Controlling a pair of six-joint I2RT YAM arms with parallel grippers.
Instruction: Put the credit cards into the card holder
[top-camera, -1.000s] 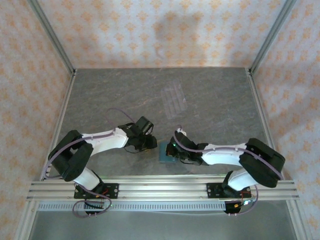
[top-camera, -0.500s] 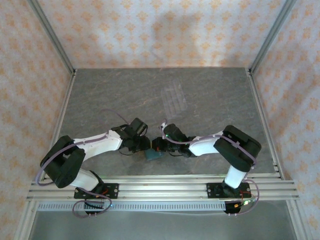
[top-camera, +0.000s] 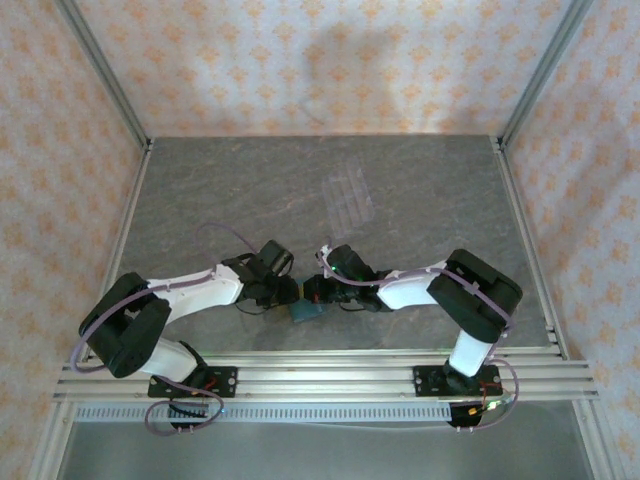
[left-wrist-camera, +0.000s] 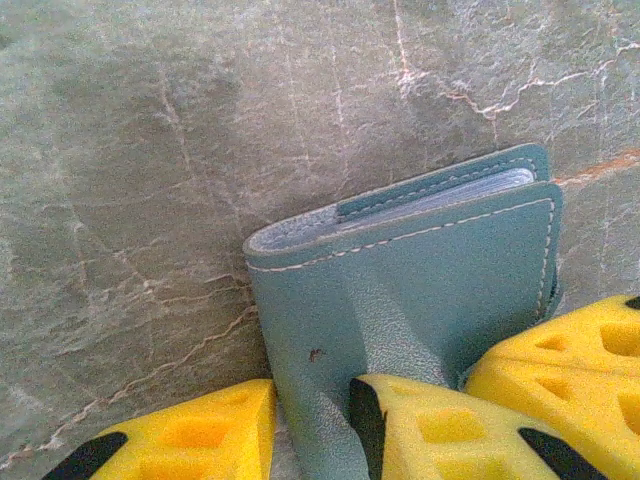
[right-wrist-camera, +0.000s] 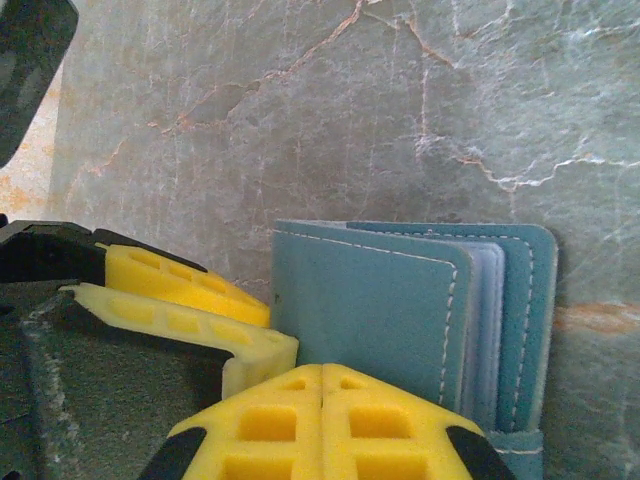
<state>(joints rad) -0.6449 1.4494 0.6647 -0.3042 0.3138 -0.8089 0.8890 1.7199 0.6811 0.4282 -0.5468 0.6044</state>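
card holder (top-camera: 307, 313): teal, folded nearly shut, on the grey stone-patterned table (top-camera: 220, 200) close to its near edge, between the two gripper heads.
holder's facing: in both wrist views the rounded fold is at the left and the stitched free edges are at the right. The top view is too small to tell which side is which.
holder's long axis: it runs along the fold, roughly front to back in the top view. The fold-to-mouth line runs across the wrist views, and in the top view the outline sits a little skewed to the table's front edge.
inner sleeves (right-wrist-camera: 487, 320): pale clear leaves peek out between the two covers, because the upper cover stops short of the lower one.
left gripper (left-wrist-camera: 312, 400): fingers partly spread, astride the fold-side corner and touching it. Whether they are pinching it cannot be told.
right gripper (right-wrist-camera: 322, 390): yellow fingers pressed together at the holder's near edge in its own view. Whether a cover flap is caught between them is hidden.
why held so: probably one arm steadies the holder while the other works a cover open for the credit cards.
clear ridged tray (top-camera: 350, 197): well apart, mid-table.
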